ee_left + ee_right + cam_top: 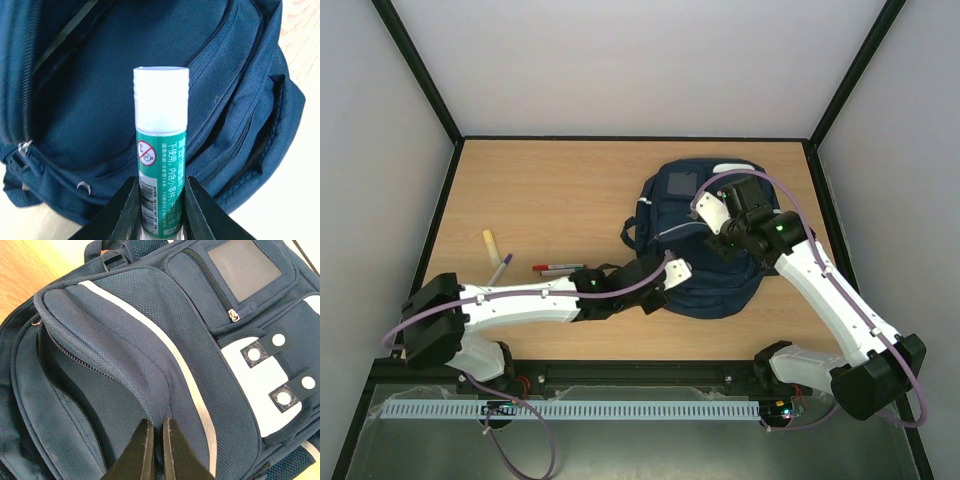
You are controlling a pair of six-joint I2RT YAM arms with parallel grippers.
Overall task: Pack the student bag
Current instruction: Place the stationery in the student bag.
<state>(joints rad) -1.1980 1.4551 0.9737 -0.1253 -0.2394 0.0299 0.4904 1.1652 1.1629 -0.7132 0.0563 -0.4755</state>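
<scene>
Top external view: the bag (715,285) lies flat on the tabletop (550,190), right of centre, with both arms reaching onto it.

Left wrist view: the left pincer (161,207) is closed on the lower end of a glue stick (161,150), whose white cap points toward the bag.

Right wrist view: the right pincer (155,440) is almost closed. Its jaws nip the edge of the mesh flap (125,340) that bears the white stripe (170,354), apparently lifting it so the compartment (75,385) beneath gapes.

Handling: the bag is soft woven cloth, limp and probably light while little filled. It should sag and fold rather than keep a shape, so an opening is likely to gape only while one side is held. The best holds, by judgement, are a thick seamed flap edge, as here, or a strap. The zip pull (233,315) is small and likely to slip. The glue stick looks rigid, smooth and light, and could twist in a loose grip.

Writing: the stick's green label carries a red prohibition symbol, a barcode and lines of white East Asian characters too small to read surely. The bag shows no legible brand. Its grey window (245,265) is blank, and the white patch (250,385) has only studded tabs.
</scene>
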